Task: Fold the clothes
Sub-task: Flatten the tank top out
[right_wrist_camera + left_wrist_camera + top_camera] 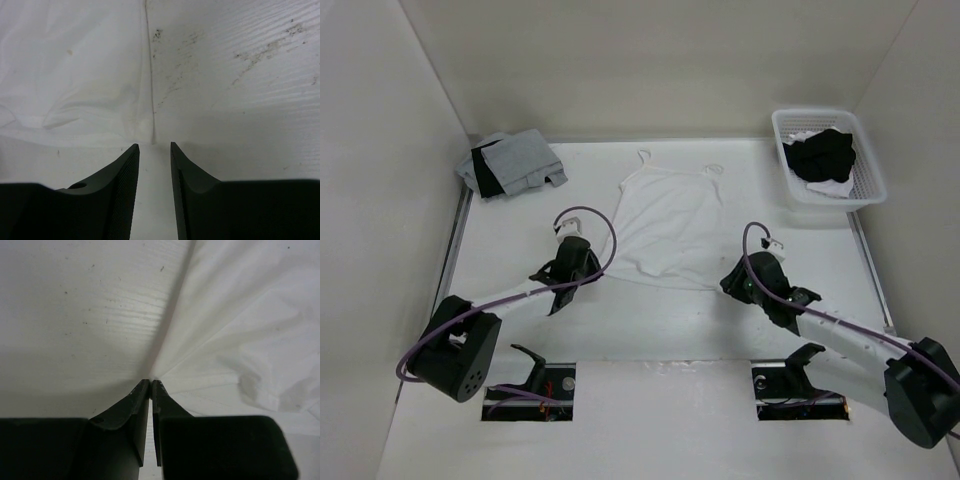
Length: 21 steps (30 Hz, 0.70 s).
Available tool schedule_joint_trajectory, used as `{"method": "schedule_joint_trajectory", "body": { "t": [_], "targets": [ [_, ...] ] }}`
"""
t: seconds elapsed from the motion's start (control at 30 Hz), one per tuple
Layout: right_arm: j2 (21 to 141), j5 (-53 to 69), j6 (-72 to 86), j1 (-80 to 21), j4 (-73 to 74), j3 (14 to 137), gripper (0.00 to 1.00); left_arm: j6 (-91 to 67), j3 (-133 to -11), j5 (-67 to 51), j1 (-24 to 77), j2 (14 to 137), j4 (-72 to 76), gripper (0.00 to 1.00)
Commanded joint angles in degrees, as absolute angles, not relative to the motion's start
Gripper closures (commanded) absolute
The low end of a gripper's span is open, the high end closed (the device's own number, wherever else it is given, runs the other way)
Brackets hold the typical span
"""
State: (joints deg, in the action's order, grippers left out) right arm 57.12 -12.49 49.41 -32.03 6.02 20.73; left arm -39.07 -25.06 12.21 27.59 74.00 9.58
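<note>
the white camisole (665, 225) lies spread flat at the middle of the desk (660, 335), strapped end toward 12 o'clock and hem toward 6 o'clock. a few soft creases run across the fabric.

the left fingers (140, 396) are down at the hem corner on the 8 o'clock side. they are clenched almost together, with only a thin slit between them. the fabric edge meets their tips, and folds fan out from that spot, so they appear to be pinching the corner.

the right fingers (131, 161) sit at the 4 o'clock corner of the hem. they are released, with a clear gap between them and bare desk showing through it. the camisole's side edge lies just beyond the tips, toward 12 o'clock.

a grey-and-black garment pile (510, 162) rests at 10 o'clock. a white basket (868, 192) holding dark and white cloth stands at 2 o'clock, well apart from the camisole.
</note>
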Motion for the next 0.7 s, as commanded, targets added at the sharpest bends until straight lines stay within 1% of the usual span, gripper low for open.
{"method": "schedule_joint_trajectory", "body": {
  "t": [0.0,0.13,0.33,0.57,0.67],
  "targets": [
    [57.57,-12.75,51.85,-32.91,3.09,21.36,0.63,-41.04,-22.94,9.41,26.94,73.47,13.70,0.94],
    [60.81,-9.94,52.56,-32.30,-0.17,21.09,0.61,-41.57,-21.89,6.95,26.24,74.53,15.73,0.94],
    [66.61,-8.79,54.58,-30.98,-5.53,20.13,0.69,-41.57,-21.27,5.28,25.18,74.53,16.79,0.94],
    [69.25,-8.79,55.11,-30.10,-6.41,21.09,0.72,-41.66,-21.18,4.83,25.09,73.39,16.70,0.94],
    [70.57,-7.91,55.02,-30.19,-6.94,21.44,0.78,-41.66,-21.18,4.83,25.09,73.39,16.70,0.94]
  ]
}}
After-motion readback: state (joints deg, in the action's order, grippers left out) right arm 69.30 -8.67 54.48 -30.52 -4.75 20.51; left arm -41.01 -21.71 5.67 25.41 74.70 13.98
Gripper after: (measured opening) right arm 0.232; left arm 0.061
